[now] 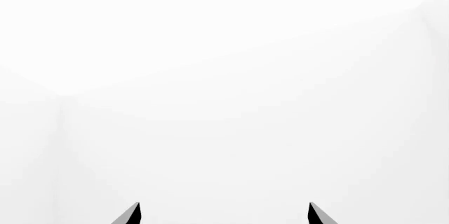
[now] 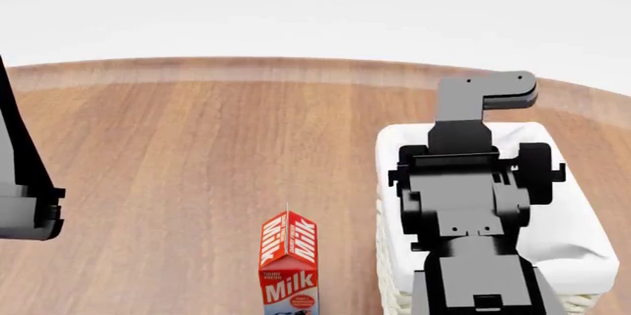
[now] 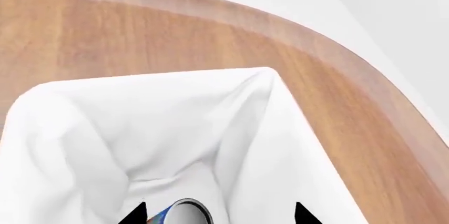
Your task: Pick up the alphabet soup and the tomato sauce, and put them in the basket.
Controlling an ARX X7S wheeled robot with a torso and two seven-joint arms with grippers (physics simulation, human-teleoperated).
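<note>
The soup [image 3: 184, 212] lies in the basket [image 3: 105, 129]: my right wrist view shows its silver top and a sliver of blue label low in the cloth lining, between my two right fingertips, which stand spread to either side of it. My right gripper [image 3: 218, 214] thus appears released; whether the tips touch the can I cannot tell. In the head view my right arm [image 2: 473, 204] hangs over the basket at about 4 o'clock on the table [image 2: 197, 145] and hides the can.

To finish this step well, I judge I should lift straight up, fingers kept wide, so the tips clear the can and do not drag the lining or tip the basket.

The sauce appears in no view; it is not seen in the basket, though much of the interior is hidden.

Outward: a milk carton [image 2: 289, 263] stands upright at 6 o'clock, just beside the basket's near-left side. My left gripper [image 1: 223, 214] faces blank white, tips apart, holding nothing; its arm [image 2: 25, 197] sits at 8 o'clock.
</note>
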